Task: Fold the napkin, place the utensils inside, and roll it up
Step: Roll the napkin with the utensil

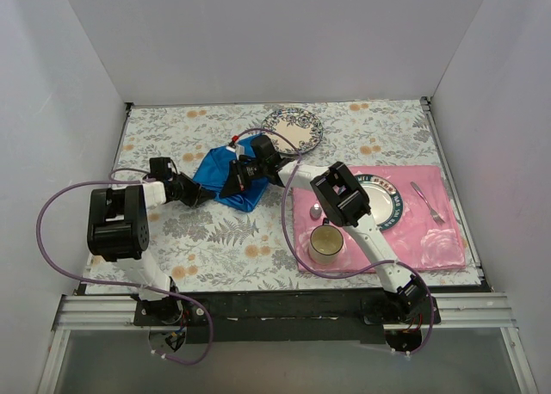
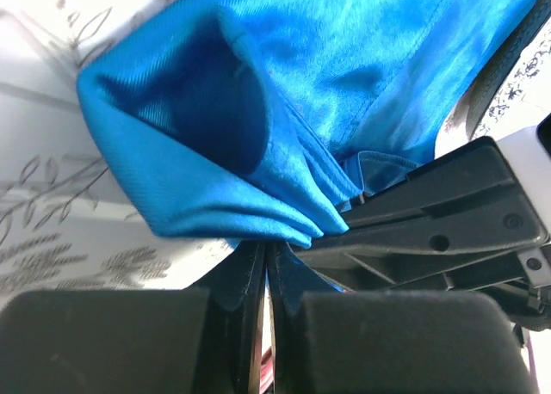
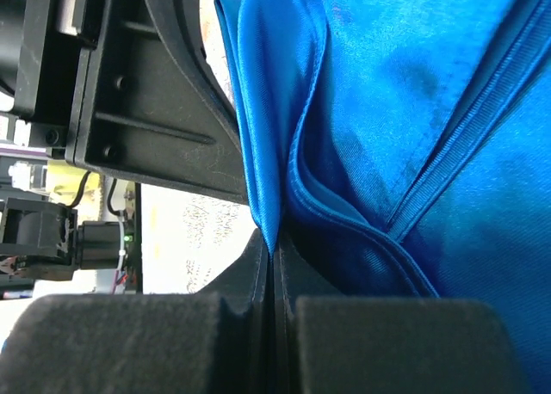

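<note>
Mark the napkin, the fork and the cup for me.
napkin (image 1: 213, 175): top external view, left part of the blue cloth.
fork (image 1: 428, 202): top external view, middle of its handle.
cup (image 1: 325, 256): top external view, near wall.

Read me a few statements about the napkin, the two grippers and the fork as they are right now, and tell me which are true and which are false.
1. The left gripper and the right gripper are both shut on the napkin. True.
2. The fork is tucked inside the napkin. False: it lies bare on the pink placemat.
3. The napkin is over the placemat. False: it is over the floral tablecloth, left of the placemat.
4. A patterned plate sits beyond the napkin, off the placemat. True.
</note>
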### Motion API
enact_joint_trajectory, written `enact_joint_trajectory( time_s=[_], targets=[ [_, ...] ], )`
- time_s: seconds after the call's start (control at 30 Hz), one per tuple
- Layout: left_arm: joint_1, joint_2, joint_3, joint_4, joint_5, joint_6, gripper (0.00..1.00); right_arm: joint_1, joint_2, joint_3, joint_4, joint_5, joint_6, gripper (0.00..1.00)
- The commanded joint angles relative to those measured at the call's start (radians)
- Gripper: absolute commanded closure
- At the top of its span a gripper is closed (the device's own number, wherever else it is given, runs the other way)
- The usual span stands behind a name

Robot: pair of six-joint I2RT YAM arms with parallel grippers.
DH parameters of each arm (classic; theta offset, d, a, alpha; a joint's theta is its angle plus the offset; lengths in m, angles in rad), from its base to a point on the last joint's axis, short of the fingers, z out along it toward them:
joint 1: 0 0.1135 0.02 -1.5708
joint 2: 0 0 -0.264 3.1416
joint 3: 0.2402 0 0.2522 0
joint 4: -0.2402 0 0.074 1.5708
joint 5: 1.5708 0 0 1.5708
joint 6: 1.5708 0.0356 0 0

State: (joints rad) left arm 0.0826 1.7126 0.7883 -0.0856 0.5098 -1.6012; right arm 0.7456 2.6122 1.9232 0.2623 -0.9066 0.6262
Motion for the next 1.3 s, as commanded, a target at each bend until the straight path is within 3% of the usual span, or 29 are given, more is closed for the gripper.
enact_joint_trajectory(
  time_s=[0.0, 0.27, 0.6, 0.8, 1.0, 1.27],
  targets=[
    [-0.006, 0.036, 0.057, 0.043, -0.016, -0.009, 1.0, 0.003, -0.024, -0.006, -0.089, 0.005, -0.065, 0.96],
    [-0.014, 0.05, 0.074, 0.038, -0.036, -0.019, 1.0, 0.005, -0.067, 0.046, -0.256, 0.043, -0.181, 0.81],
    [-0.02, 0.038, 0.086, 0.015, -0.033, -0.011, 1.0, 0.003, -0.152, 0.203, -0.598, 0.201, -0.396, 0.45],
    [-0.021, 0.047, 0.111, 0.0, -0.028, -0.009, 1.0, 0.015, -0.239, 0.148, -0.707, 0.339, -0.568, 0.27],
    [-0.024, 0.073, 0.134, 0.001, -0.021, -0.011, 1.0, 0.05, -0.282, 0.086, -0.738, 0.44, -0.664, 0.22],
    [-0.026, 0.091, 0.166, -0.006, -0.021, -0.009, 1.0, 0.08, -0.32, -0.023, -0.704, 0.543, -0.691, 0.23]
  ],
)
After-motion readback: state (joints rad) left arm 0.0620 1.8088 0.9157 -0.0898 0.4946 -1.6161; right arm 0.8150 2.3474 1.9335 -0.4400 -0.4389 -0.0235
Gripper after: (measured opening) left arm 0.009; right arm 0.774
